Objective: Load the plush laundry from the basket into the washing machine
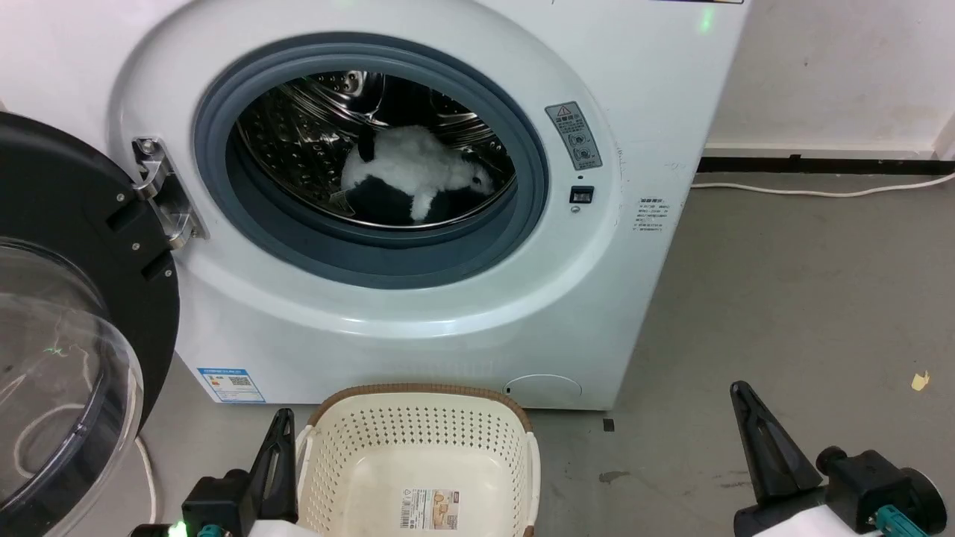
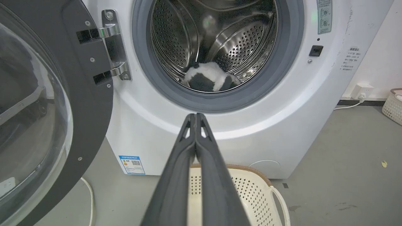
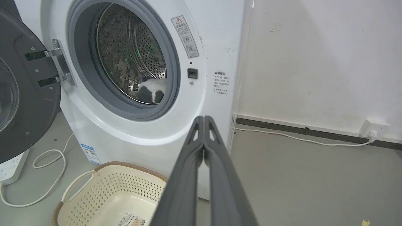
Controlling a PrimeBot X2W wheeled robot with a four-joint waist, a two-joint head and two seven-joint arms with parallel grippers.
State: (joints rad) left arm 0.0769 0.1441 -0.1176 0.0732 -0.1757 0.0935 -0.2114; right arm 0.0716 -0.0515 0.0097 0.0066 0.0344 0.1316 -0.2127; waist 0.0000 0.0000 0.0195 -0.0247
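Okay, one washing machine (image 1: 418, 328) stood on the grey floor (image 1: 783, 298); its one door (image 1: 74, 246), black-rimmed with a clear bubble, was swung wide open on the left, hung on one metal hinge (image 1: 168, 194); one plush laundry (image 1: 418, 168), white with black patches, lay inside the steel drum (image 1: 298, 127), on the drum's bottom toward the front; one basket (image 1: 418, 389) sat on the floor just in front of the washer, one paper label (image 1: 429, 509) on its inner bottom; two grippers counted; left gripper (image 1: 284, 418) hung just beside the basket's left rim, jaws pressed together tip to tip; right gripper (image 1: 740, 391) hung over bare floor, well apart from the basket on its right side, jaws pressed together too; each wrist view showed two dark fingers (image 2: 176, 188) meeting at the tips, aimed at the washer front; one blue sticker (image 1: 231, 385) low on the washer's left corner; one white cable (image 3: 298, 138) ran along the wall foot to one wall socket (image 3: 373, 127); one power strip (image 3: 9, 171) lay under the open door, one looped cord (image 2: 92, 201) beside it; one yellow scrap (image 1: 921, 381) on the floor at far right.
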